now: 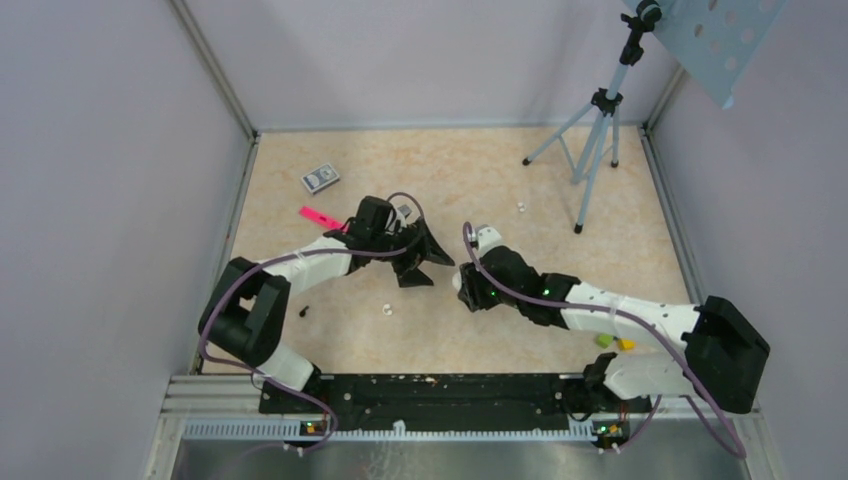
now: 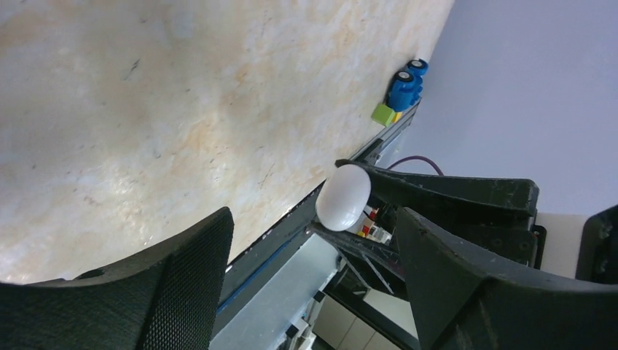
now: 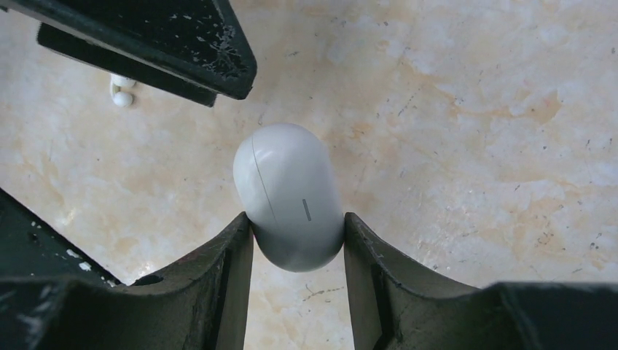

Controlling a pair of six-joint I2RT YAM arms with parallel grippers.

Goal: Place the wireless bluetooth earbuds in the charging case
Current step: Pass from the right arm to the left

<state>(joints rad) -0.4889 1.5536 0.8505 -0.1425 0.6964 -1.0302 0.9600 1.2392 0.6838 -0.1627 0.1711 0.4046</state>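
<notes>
My right gripper [image 1: 464,287] [image 3: 297,227] is shut on a white pill-shaped charging case [image 3: 290,195] with its lid closed; a seam and a small slit show on its shell. It hangs well above the tabletop. My left gripper [image 1: 424,262] [image 2: 313,220] is open and empty, right beside the case [image 2: 344,197], its fingers [image 2: 182,277] apart from it. One white earbud [image 1: 386,309] [image 3: 122,92] lies on the table near the left gripper, partly hidden in the right wrist view. Another earbud [image 1: 521,207] lies farther back, near the tripod.
A tripod [image 1: 596,150] stands at the back right. A small patterned box [image 1: 320,178] and a pink strip [image 1: 318,215] lie at the back left. Yellow and green blocks [image 1: 615,342] and a blue toy [image 2: 405,84] sit by the right arm. Walls enclose three sides.
</notes>
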